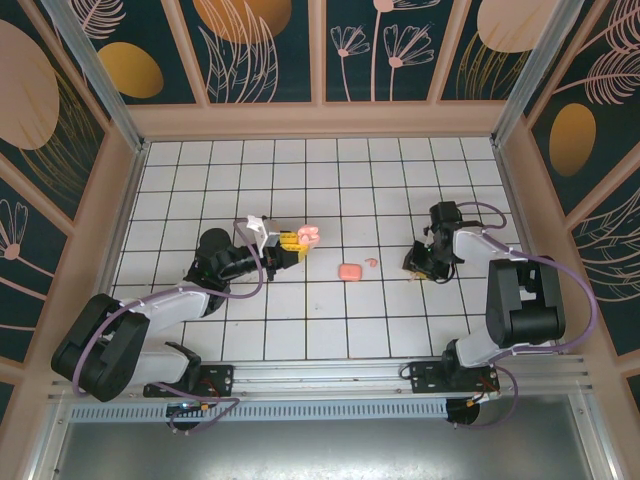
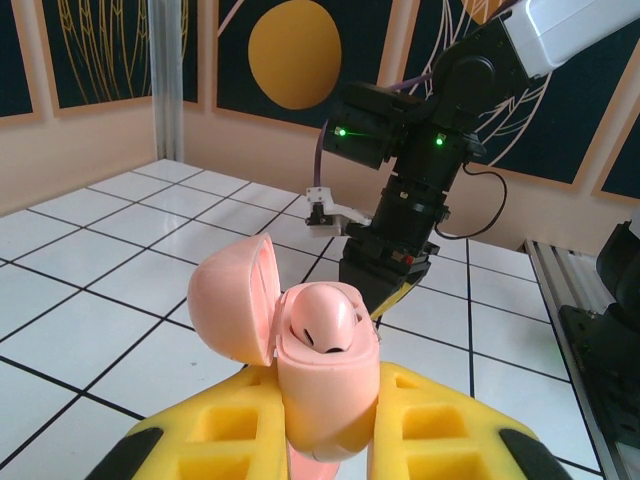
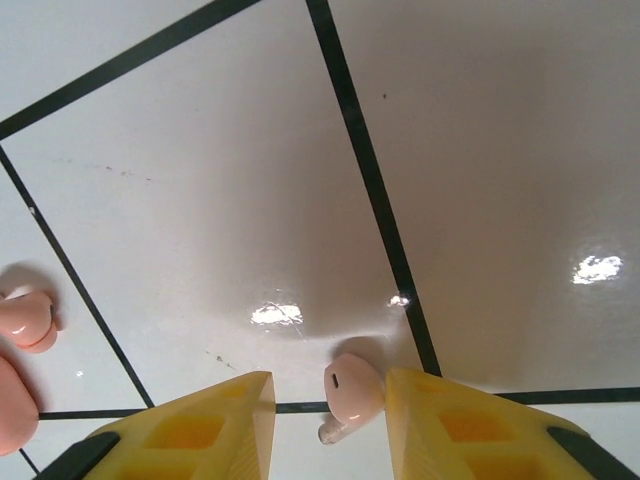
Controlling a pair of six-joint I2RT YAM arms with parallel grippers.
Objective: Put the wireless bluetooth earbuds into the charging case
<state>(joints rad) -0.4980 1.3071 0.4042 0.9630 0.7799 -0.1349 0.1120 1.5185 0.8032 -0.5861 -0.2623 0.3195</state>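
L gripper was clamped on the charging case. Its yellow fingers pressed the case body from both sides. Case was held up off the worktop, left of centre. Lid was swung open, leaning off to one side. Seated earbud sat in the open case w/ its rounded head up.

R gripper was down low at the right side of the worktop, approx level w/ the case. Jaws stood narrow, not clamped. Loose earbud lay on the tile betw. the two yellow fingers, right at a black grid line. It was touching or nearly touching one finger, w/ a clear gap to the other. Its stem pointed back toward the wrist camera.

Betw. the two grippers, approx mid-worktop, lay a pink rounded block. Just right of it was a small pink bit, too small to tell what it was. Both lay on the tiles, apart from the case and from the R gripper.

In the L wrist view the R arm stood beyond the open case, black, w/ two green lights lit.
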